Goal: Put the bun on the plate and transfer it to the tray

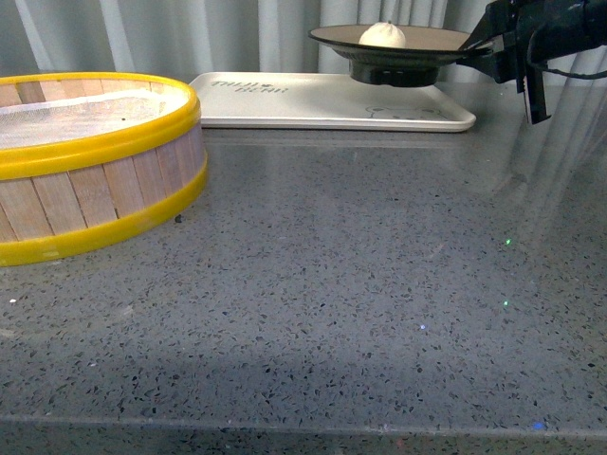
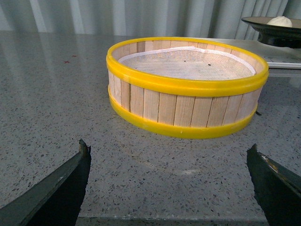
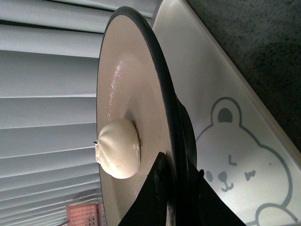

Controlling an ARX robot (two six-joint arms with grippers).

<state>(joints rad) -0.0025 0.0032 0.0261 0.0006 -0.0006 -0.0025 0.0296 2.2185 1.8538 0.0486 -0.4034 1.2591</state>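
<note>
The white pleated bun [image 1: 382, 35] sits on the tan plate [image 1: 417, 40] with its black rim. My right gripper [image 1: 481, 49] is shut on the plate's right rim and holds it in the air just above the cream tray's [image 1: 313, 102] right end. In the right wrist view the bun [image 3: 117, 148] rests on the plate [image 3: 127, 94], my right gripper [image 3: 176, 181] pinches the rim, and the tray [image 3: 244, 155] with a bear drawing lies below. My left gripper [image 2: 169, 160] is open and empty above the countertop, in front of the steamer. The plate [image 2: 273, 26] and bun [image 2: 279, 21] show far behind it.
A yellow-rimmed bamboo steamer [image 1: 90, 156] with a white cloth liner stands at the left; it also shows in the left wrist view [image 2: 188, 87]. The grey speckled countertop [image 1: 332, 265] runs to its front edge. Grey curtains hang behind the tray.
</note>
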